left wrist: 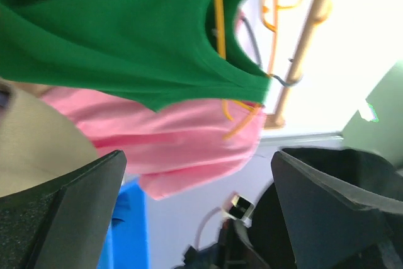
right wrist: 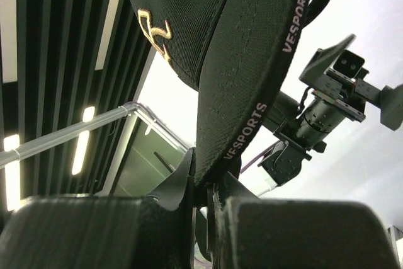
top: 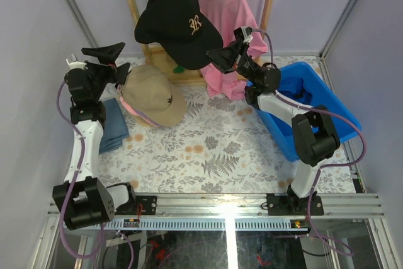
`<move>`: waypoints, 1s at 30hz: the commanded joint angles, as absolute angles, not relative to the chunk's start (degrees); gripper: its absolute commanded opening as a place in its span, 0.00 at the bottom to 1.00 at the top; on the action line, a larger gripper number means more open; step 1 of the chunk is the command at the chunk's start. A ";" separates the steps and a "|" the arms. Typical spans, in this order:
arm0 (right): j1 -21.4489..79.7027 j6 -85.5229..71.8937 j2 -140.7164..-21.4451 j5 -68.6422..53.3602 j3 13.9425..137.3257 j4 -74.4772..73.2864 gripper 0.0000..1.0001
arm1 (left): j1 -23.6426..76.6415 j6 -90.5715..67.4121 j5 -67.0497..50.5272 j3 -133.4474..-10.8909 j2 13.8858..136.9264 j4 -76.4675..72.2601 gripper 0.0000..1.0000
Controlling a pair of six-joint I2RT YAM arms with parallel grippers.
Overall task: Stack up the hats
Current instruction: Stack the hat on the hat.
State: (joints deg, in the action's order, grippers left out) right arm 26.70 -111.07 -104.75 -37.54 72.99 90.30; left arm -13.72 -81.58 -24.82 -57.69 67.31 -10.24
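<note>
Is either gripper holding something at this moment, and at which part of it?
The right gripper holds the black cap by the edge of its brim. The left gripper is open and holds nothing.

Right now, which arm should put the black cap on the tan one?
Right. The right end effector clamps the black cap by the brim; the left end effector sits open and empty beside the tan cap.
</note>
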 commanded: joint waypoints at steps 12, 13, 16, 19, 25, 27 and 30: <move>32.75 -110.03 -105.36 -41.29 76.73 97.98 0.00 | -14.45 -113.14 -36.17 -47.82 67.98 -58.51 1.00; 33.09 -109.96 -105.64 -41.37 76.95 97.94 0.00 | -14.43 -114.49 -36.32 -47.33 68.21 -60.22 1.00; 33.86 -109.73 -106.12 -41.39 77.28 97.91 0.00 | -14.32 -118.74 -36.94 -46.58 69.18 -64.06 1.00; 34.41 -109.60 -106.74 -41.31 77.63 97.96 0.00 | -14.09 -122.85 -36.82 -45.64 69.68 -68.42 1.00; 35.48 -109.52 -108.84 -41.01 78.73 97.95 0.00 | -13.80 -126.30 -36.18 -44.95 68.94 -72.49 0.98; 35.59 -109.51 -109.41 -40.83 78.91 97.98 0.00 | -13.71 -127.27 -35.76 -44.39 68.84 -73.71 0.95; 35.69 -109.51 -110.28 -40.69 79.33 97.94 0.00 | -13.57 -128.64 -34.73 -43.17 68.80 -75.86 0.86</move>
State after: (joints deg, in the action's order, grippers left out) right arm 35.03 -110.34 -110.08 -41.23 75.92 90.28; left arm -13.89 -117.12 -35.57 -44.75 69.69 -68.58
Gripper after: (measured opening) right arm 0.059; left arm 0.905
